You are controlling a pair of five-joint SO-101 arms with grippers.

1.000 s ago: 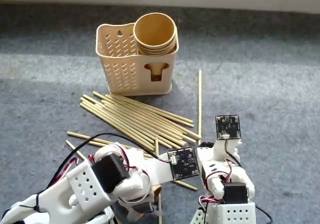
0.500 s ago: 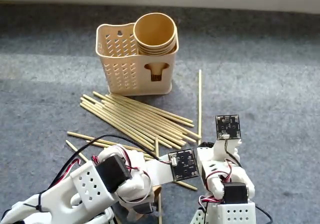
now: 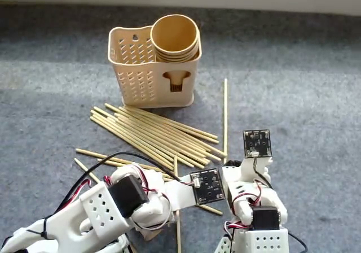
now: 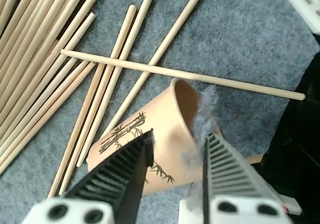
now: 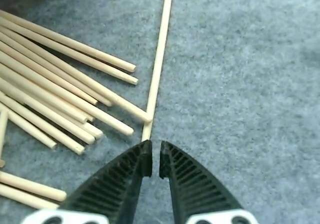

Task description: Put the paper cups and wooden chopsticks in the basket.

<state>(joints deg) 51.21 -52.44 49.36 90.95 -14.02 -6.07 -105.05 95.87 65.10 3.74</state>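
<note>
Left pincer [image 4: 177, 136], closing on the fallen cup [image 4: 125, 141] at its rim, so I can lift it toward the basket [image 3: 131, 68].

I can't read any words or numbers from where I stand. The paper cup [image 4: 165, 119] carries only a dark bamboo drawing, with no letters on it. The small circuit boards [image 3: 256, 143] on the arms bear tiny marks, too small to make out. The basket [image 3: 141, 89] has a cut-out shape in its front wall, which is not writing.
</note>
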